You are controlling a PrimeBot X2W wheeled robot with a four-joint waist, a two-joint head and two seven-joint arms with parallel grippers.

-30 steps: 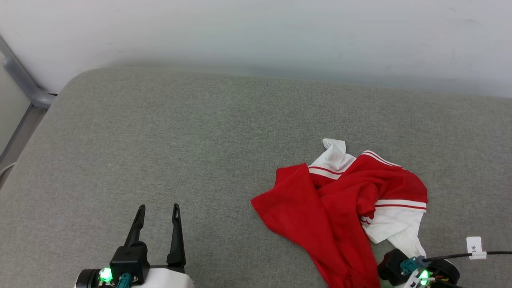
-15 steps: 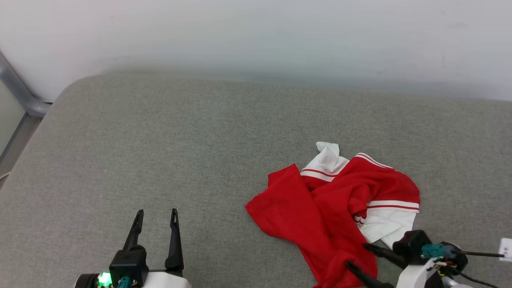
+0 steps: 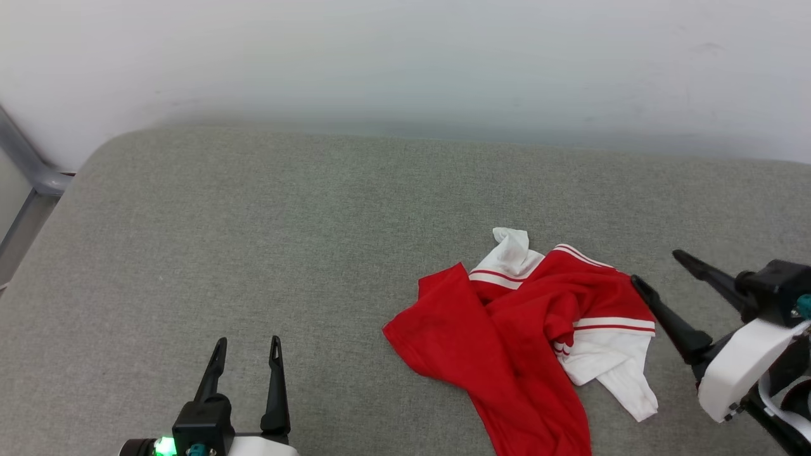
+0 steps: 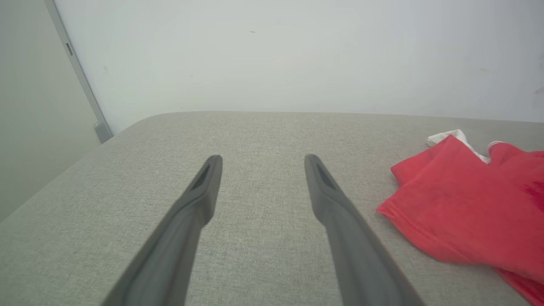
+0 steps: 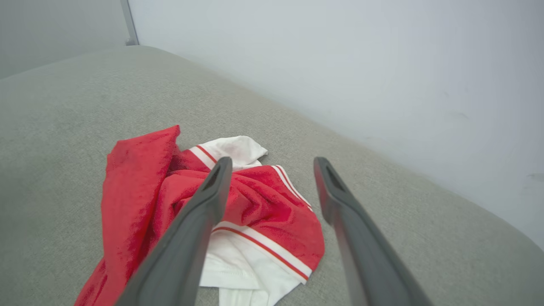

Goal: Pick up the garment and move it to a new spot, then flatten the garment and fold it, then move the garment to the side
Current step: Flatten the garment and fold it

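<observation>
The garment [image 3: 519,335] is a red jersey with white sleeves and red-white striped trim, lying crumpled on the grey cushion right of centre. It also appears in the left wrist view [image 4: 471,212] and the right wrist view [image 5: 250,204]. My right gripper [image 3: 656,266] hovers open at the garment's right edge, fingers pointing up-left, nothing between them [image 5: 272,163]. At the lower left my left gripper [image 3: 248,343] stands open and empty over bare cushion [image 4: 262,159], well to the left of the garment.
The grey cushion [image 3: 253,221] ends at a white wall [image 3: 405,63] behind. A grey metal rail [image 3: 28,168] runs past the cushion's far left corner. Bare cushion stretches left and behind the garment.
The right gripper has come up from the lower edge, opened, and now sits higher at the garment's right side. The garment's lower part has settled flat. The camera has shifted slightly.
</observation>
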